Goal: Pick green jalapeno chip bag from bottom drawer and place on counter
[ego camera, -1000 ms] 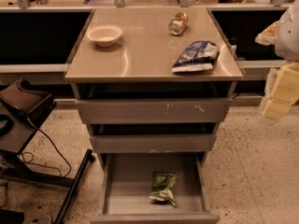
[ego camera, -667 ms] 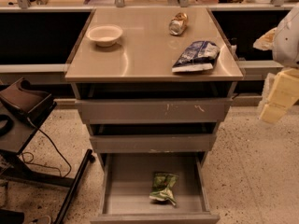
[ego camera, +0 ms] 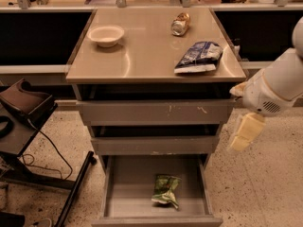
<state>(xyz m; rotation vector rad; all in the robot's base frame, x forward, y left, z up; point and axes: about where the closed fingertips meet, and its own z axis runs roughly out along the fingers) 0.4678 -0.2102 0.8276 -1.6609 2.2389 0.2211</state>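
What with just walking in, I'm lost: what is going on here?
A robot arm stands to the right of a grey drawer cabinet, its end effector hanging beside the upper drawers, well away from the bag. The green jalapeno chip bag lies in the open bottom drawer, not yet picked up. The counter holds a bowl, a tipped can and a blue-and-white chip bag.

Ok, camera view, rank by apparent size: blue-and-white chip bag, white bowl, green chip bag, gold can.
Blue-and-white chip bag
white bowl and green jalapeno chip bag look alike
gold can
Gripper hangs right of the grey drawers.
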